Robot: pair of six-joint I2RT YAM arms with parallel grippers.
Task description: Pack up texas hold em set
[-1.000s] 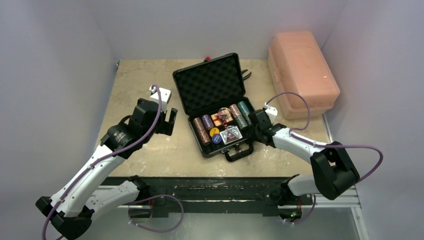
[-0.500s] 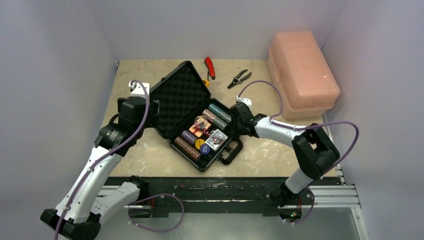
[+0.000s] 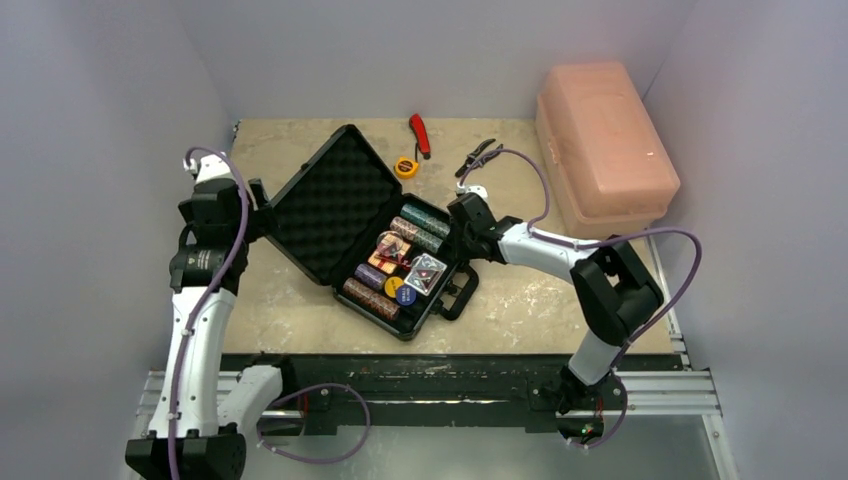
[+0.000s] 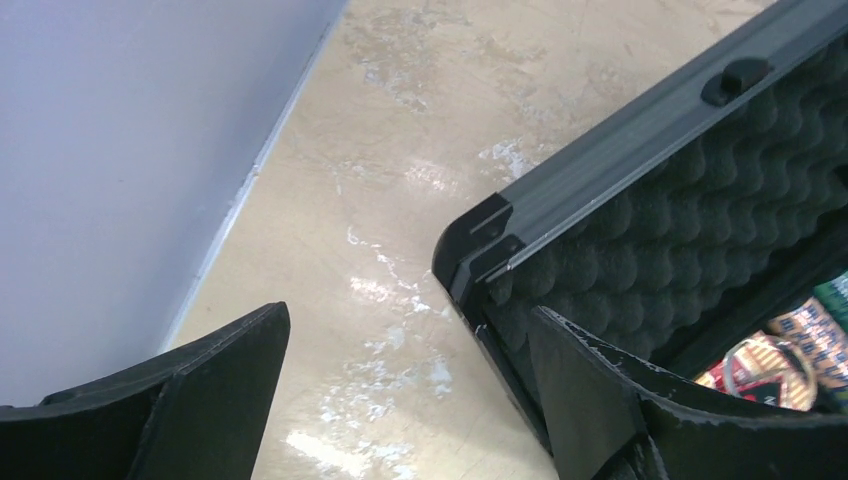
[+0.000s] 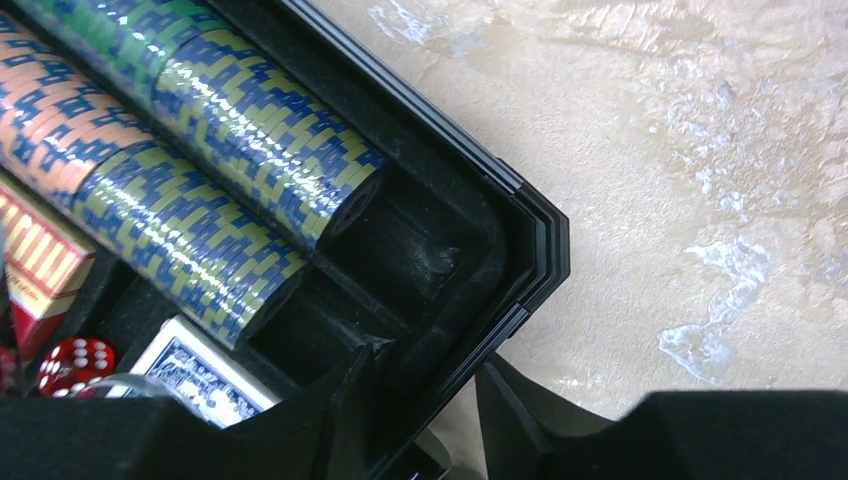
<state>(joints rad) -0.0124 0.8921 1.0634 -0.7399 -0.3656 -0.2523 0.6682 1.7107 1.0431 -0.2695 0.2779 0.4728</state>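
Now, my left gripper (image 4: pixel 405 318) spread wide, straddling the lid corner of the black briefcase (image 3: pixel 325 205), my right gripper (image 5: pixel 425 400) partly open around its rim, beside the chip stacks (image 5: pixel 200 230).

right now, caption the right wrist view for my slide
The right claw partly open astride the open case's wall near the corner, chip rows packed inside

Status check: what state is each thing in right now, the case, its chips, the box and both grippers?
briefcase: open, lid laid back
chip stacks: lying in their slots
pink box: closed
left gripper: open, at the lid's corner
right gripper: partly open, around the briefcase's rim near a corner
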